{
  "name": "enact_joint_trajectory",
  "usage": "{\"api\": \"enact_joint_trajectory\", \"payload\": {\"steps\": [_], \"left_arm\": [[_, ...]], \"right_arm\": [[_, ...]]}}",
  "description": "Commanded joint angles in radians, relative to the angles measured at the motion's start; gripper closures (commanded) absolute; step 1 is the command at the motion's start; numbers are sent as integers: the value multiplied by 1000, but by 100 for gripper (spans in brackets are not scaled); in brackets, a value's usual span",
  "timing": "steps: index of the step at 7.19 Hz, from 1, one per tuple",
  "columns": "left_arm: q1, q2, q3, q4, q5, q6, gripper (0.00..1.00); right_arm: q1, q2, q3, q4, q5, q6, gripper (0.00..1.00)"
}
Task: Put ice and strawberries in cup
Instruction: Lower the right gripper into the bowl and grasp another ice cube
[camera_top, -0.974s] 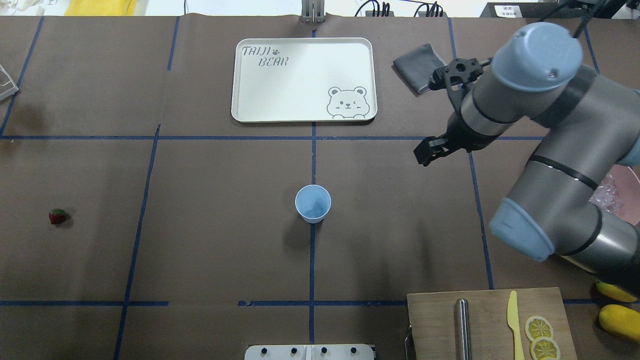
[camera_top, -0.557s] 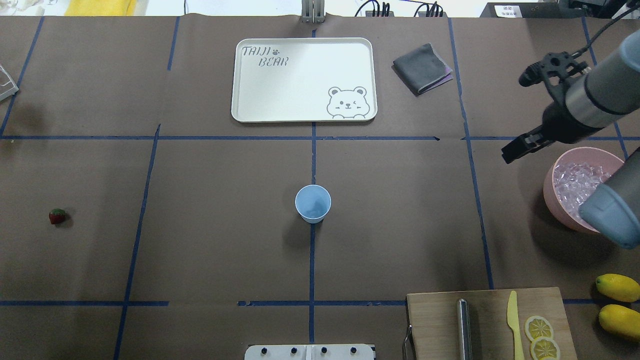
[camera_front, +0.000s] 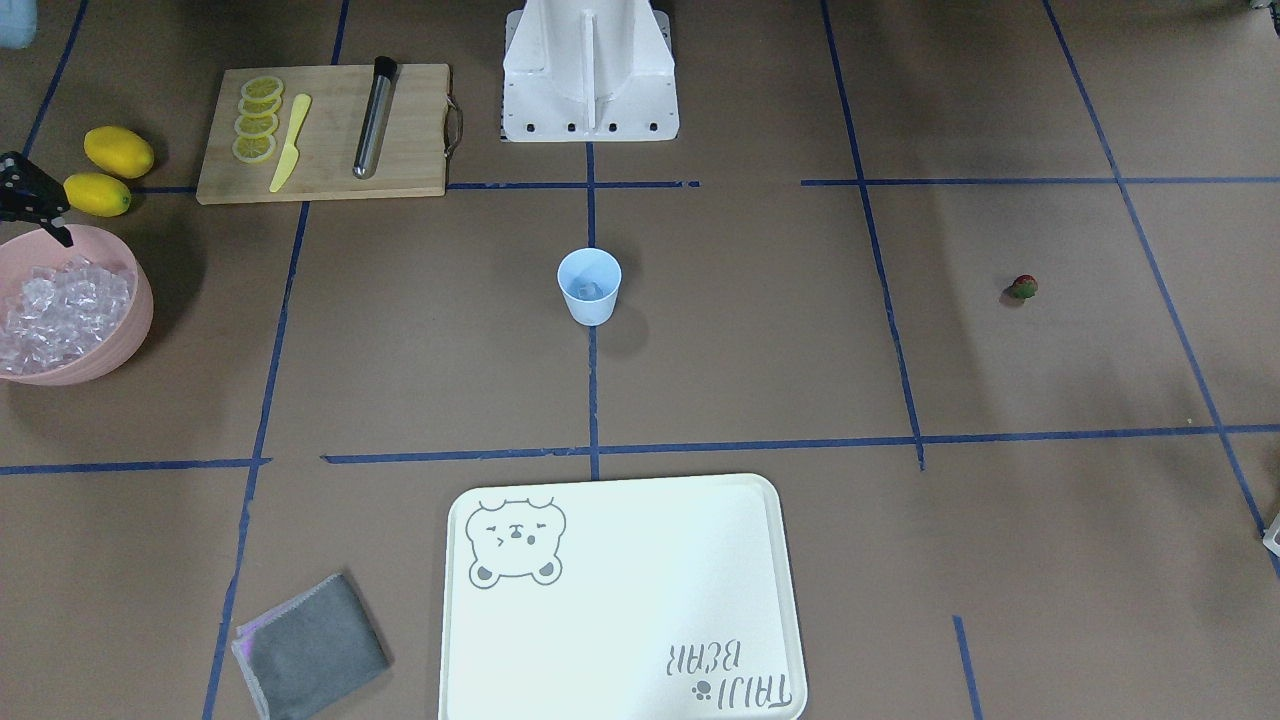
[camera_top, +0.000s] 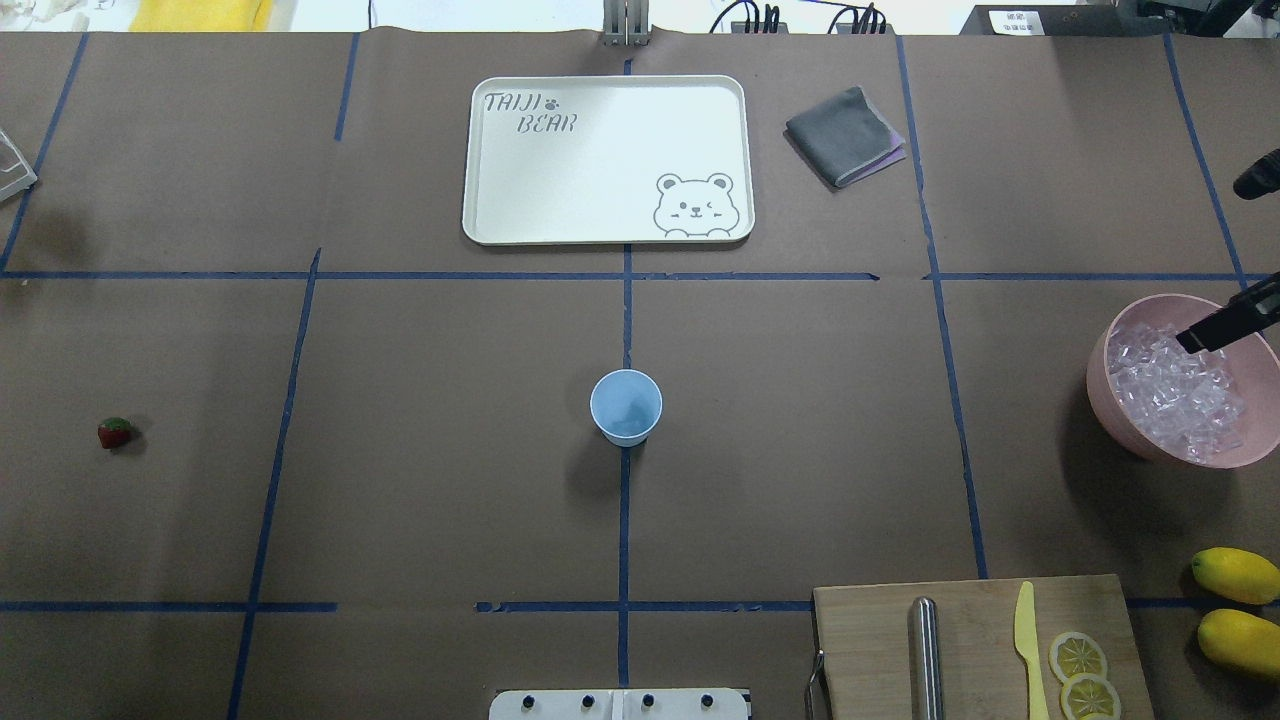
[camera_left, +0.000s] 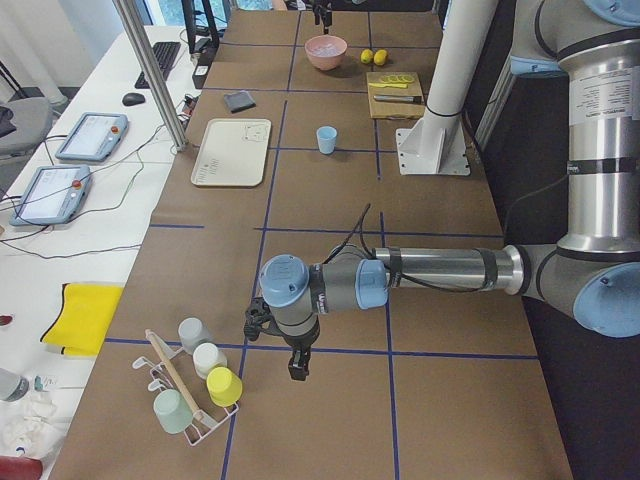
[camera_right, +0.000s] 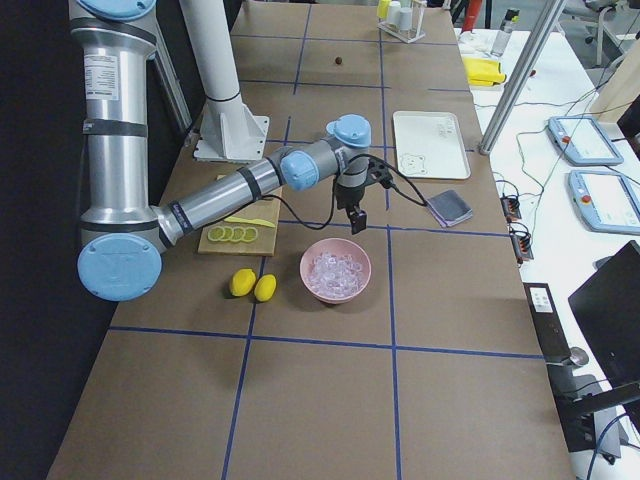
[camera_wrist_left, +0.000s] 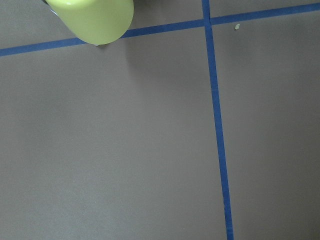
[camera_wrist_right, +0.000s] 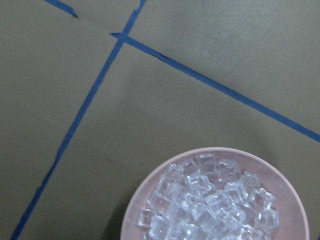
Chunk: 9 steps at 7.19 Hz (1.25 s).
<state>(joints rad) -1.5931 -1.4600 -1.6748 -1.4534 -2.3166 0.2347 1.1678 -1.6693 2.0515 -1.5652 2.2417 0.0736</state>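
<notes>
Near the pink bowl (camera_top: 1100, 385) at the right end of the table (camera_top: 420, 420), my right gripper (camera_top: 1195, 338) hangs in the air above the rim. Only a dark sliver of it shows, so I cannot tell whether its fingers are apart or together. My wrist camera looks down on the ice (camera_top: 1175, 395) heaped in that bowl. At mid-table the cup (camera_top: 626, 405) stands upright on a blue tape line (camera_top: 624, 520), with something pale at its bottom, too small to name. Well off to my left the strawberry (camera_top: 115, 432) lies alone. My left gripper (camera_left: 297, 368) hangs low beside a rack (camera_left: 165, 390) of cups, near a lime-green cup (camera_wrist_left: 95, 17); its fingers' state I cannot tell.
</notes>
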Motion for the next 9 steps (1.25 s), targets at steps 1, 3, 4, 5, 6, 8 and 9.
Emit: {"api": "enact_joint_trajectory", "payload": {"steps": [1, 3, 4, 5, 6, 8, 9], "left_arm": [[1, 1, 0, 1, 0, 0, 0], [-1, 1, 0, 2, 0, 0, 0], [-1, 1, 0, 2, 0, 0, 0], [1, 1, 0, 2, 0, 0, 0], [-1, 1, 0, 4, 0, 0, 0], [1, 1, 0, 4, 0, 0, 0], [-1, 1, 0, 4, -1, 0, 0]], "right_arm": [[16, -43, -16, 48, -1, -25, 0], [6, -41, -62, 118, -7, 14, 0], [-40, -40, -86, 170, -20, 64, 0], [-81, -40, -111, 236, -46, 121, 0], [-115, -40, -122, 260, -69, 149, 0], [-141, -41, -137, 263, -77, 149, 0], [-155, -41, -139, 263, -77, 149, 0]]}}
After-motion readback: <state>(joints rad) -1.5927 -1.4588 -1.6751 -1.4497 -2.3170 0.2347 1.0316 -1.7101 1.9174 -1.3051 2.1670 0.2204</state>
